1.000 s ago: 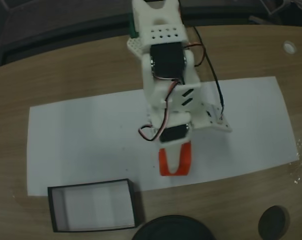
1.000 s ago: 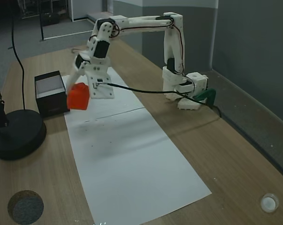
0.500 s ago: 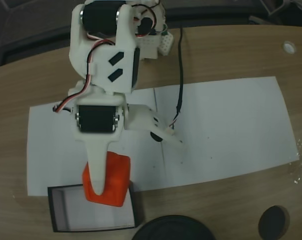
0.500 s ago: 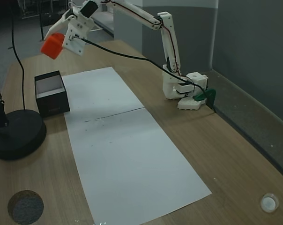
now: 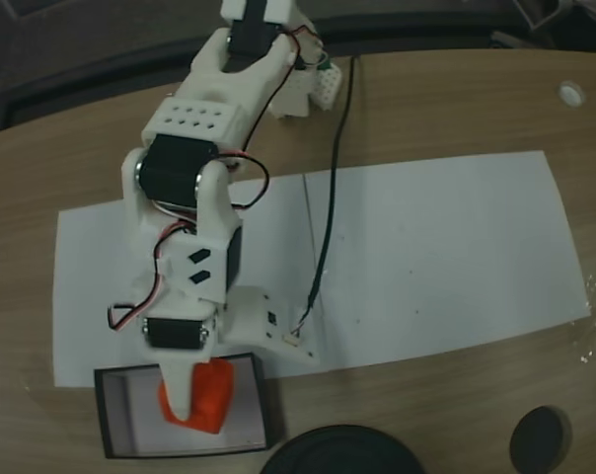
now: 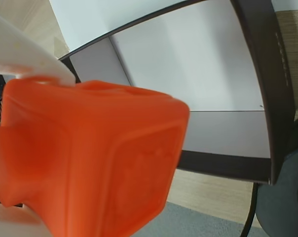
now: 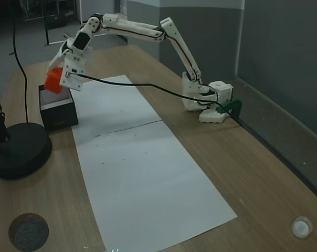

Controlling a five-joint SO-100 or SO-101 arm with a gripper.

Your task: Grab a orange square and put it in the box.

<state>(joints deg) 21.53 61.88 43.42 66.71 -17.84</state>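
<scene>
Orange square [image 5: 207, 397] sat clamped in the end effector [image 5: 194, 403], a white finger [image 5: 180, 387] pressed across its left face in the top-down fixed view. Directly beneath the end effector lay the box [image 5: 112, 434], its black walls framing a pale floor; from that view the block overlapped the box's middle, but its height could not be judged there. The side-on fixed view settled this: the orange square [image 7: 53, 80] hung at about the level of the box's [image 7: 61, 116] rim, at its far end, with the end effector [image 7: 57, 80] angled downward from the outstretched white arm [image 7: 143, 30]. Whether the block's underside had reached below the rim could not be told.

The wrist view added the close detail: the orange square [image 6: 92, 163] filled the lower left, one face showing a raised frame, with a white finger [image 6: 20, 52] against its upper edge. Beyond it the box's dark wall [image 6: 260, 74] and grey-white floor stretched to the right. Wooden desk [image 6: 218, 192] showed past the box's near wall.

A white paper sheet [image 5: 446, 247] lay behind the end effector in the top-down view, and a round black base [image 7: 17, 149] stood near the box in the side-on view.
</scene>
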